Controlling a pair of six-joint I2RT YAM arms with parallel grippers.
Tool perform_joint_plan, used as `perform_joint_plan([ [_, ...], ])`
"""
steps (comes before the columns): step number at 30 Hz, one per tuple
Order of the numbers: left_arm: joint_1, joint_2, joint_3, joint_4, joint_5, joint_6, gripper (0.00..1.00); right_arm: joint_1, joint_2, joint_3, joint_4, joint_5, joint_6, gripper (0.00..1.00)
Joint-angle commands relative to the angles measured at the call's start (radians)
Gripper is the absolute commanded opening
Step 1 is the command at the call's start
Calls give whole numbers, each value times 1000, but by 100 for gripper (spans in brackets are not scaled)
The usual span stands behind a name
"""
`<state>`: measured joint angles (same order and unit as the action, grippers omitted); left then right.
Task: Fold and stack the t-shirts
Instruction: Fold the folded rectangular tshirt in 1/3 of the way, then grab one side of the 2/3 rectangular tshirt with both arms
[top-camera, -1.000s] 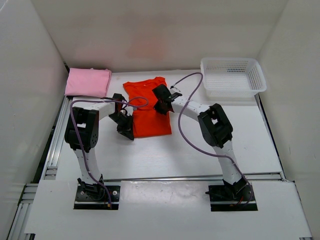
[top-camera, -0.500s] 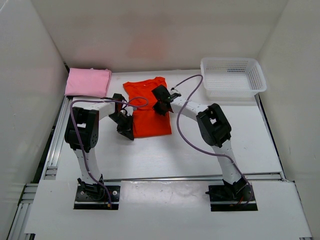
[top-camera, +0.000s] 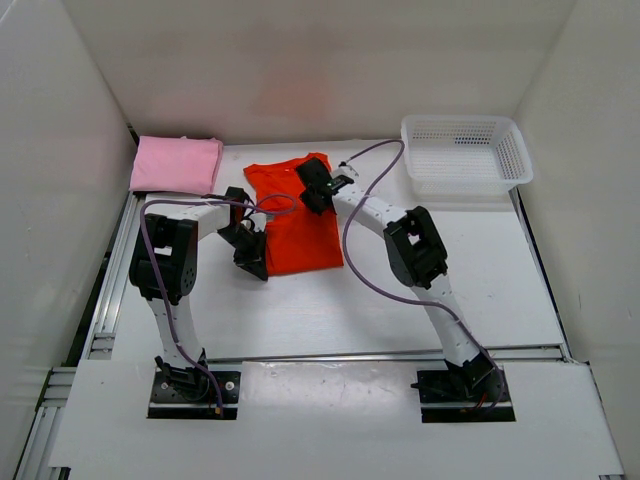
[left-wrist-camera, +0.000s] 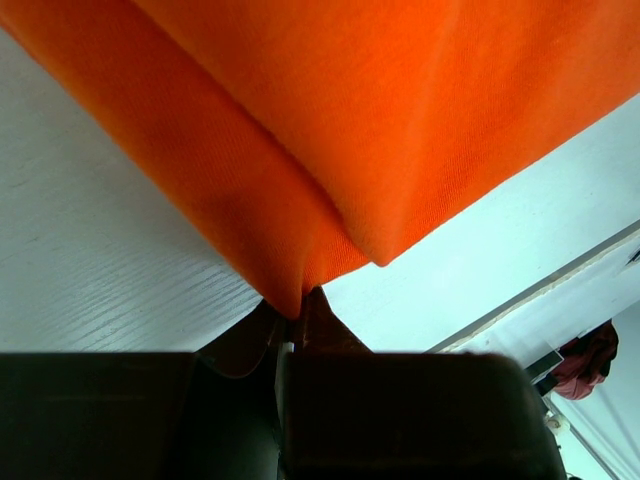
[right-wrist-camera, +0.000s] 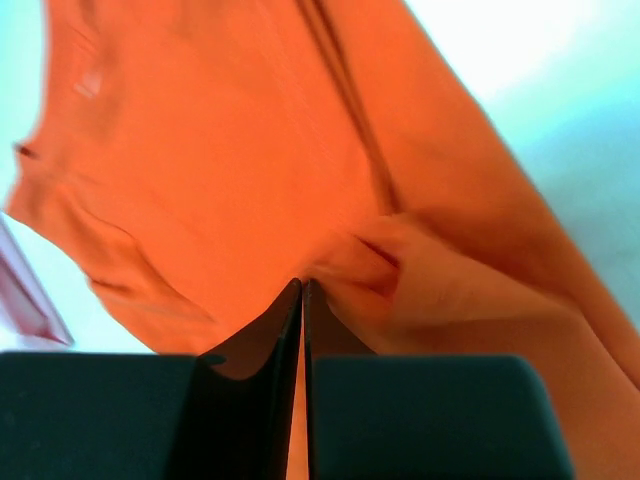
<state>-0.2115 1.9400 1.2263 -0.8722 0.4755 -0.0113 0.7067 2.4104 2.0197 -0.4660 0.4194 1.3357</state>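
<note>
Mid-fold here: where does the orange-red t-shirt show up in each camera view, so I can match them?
Top external: orange-red t-shirt at table centre, between the arms.
Left wrist: orange-red t-shirt fills the upper frame, a corner pinched in the left gripper.
Right wrist: orange-red t-shirt fills most of the frame, bunched at the right gripper.
Shared landmark: white tabletop bordering the cloth in all three.

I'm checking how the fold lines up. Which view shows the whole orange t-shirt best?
Top external: the orange t-shirt shows almost whole there. The left wrist view shows only a corner pinched in the left gripper; the right wrist view shows blurred cloth bunched at the right gripper tips.
</note>
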Motion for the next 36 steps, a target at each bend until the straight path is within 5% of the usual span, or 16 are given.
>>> perform_joint_plan([
  [1, 3, -21, -1, -14, 8, 11, 10, -32, 38, 109, 0, 102, 13, 6],
  [10, 3, -39, -11, -24, 8, 11, 10, -99, -25, 111, 32, 70, -117, 8],
  [16, 3, -49, -2, -33, 8, 11, 10, -130, -265, -149, 87, -328, -580, 34],
  [19, 3, -59, -2, -42, 17, 11, 10, -148, -434, -444, 142, -486, -688, 46],
  [24, 3, -79, -13, -42, 17, 11, 10, -148, -600, -835, 242, -680, -701, 51],
  [27, 3, -88, -13, -42, 17, 11, 10, -148, -600, -910, 311, -800, -701, 52],
  [36, 3, -118, -22, -33, -2, 11, 10, -148, -556, -967, 349, -754, -636, 53],
])
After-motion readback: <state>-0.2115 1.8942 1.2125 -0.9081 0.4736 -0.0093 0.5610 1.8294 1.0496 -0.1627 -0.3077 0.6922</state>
